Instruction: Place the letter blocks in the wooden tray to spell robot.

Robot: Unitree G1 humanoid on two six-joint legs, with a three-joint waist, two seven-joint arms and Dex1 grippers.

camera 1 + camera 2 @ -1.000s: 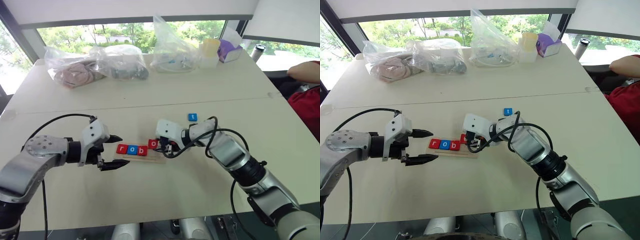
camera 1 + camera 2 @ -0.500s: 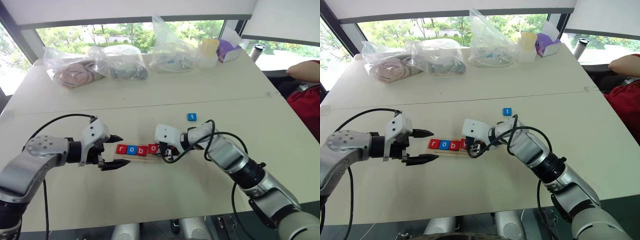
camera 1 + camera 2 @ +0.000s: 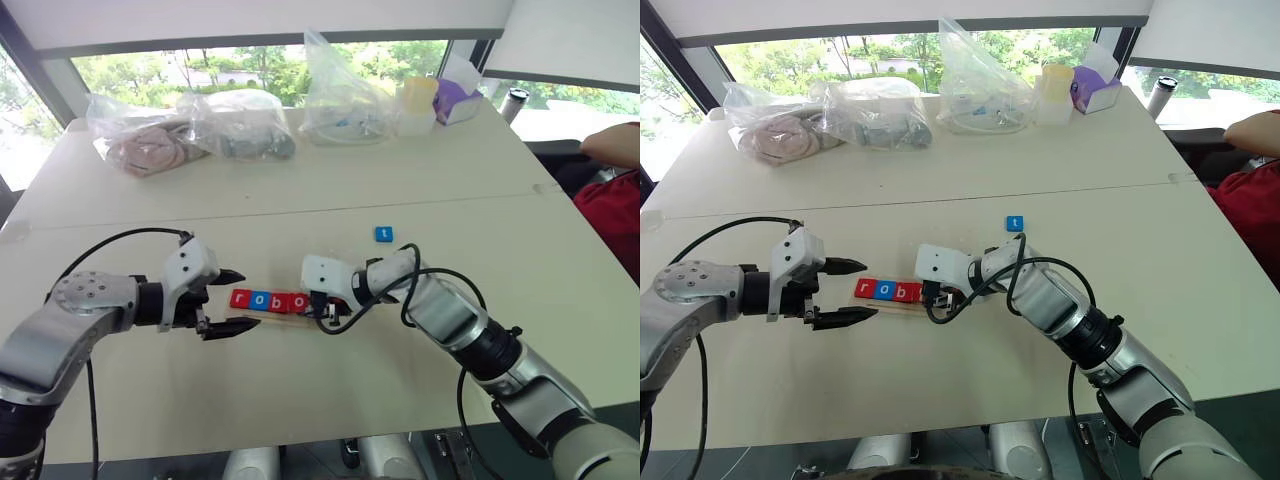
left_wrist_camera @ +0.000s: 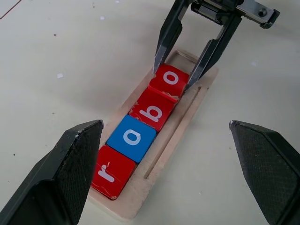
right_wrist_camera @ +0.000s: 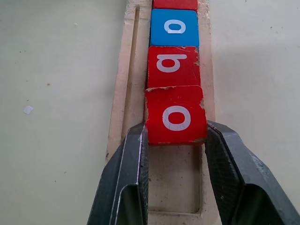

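Right hand (image 5: 174, 140) grips the red "o" block (image 5: 176, 115) in the wooden tray (image 4: 199, 101); left hand (image 3: 228, 302) wide, empty; next, release and fetch the blue "t" (image 3: 384, 234).

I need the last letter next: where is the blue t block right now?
The blue t block lies loose on the table, beyond the right gripper and to the right of the wooden tray, apart from both.
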